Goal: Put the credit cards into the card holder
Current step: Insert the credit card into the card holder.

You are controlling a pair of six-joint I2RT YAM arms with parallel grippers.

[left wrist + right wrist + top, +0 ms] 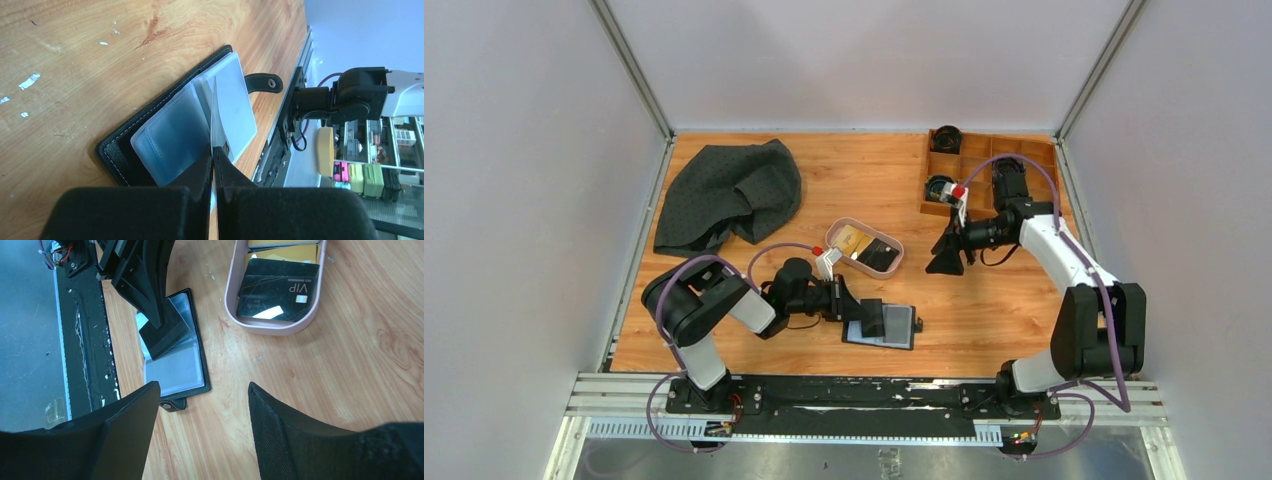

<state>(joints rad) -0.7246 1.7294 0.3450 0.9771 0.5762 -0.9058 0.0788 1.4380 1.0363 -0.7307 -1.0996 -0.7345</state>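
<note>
The black card holder [902,329] lies open near the table's front edge, greyish clear pockets up; it also shows in the left wrist view [117,150] and the right wrist view [182,370]. My left gripper [844,301] [214,156] is shut on a black credit card [872,318], seen edge-on [213,107] and standing tilted over the holder's pockets [165,335]. A gold card [852,240] [282,252] and a black VIP card [880,256] [277,290] lie in the pinkish tray [835,232] [234,310]. My right gripper [945,259] [202,387] is open and empty, above bare table right of the tray.
A dark grey cloth [729,190] lies at the back left. A wooden compartment box [984,160] with round black items [945,139] stands at the back right, behind the right arm. A metal rail [864,400] runs along the near edge.
</note>
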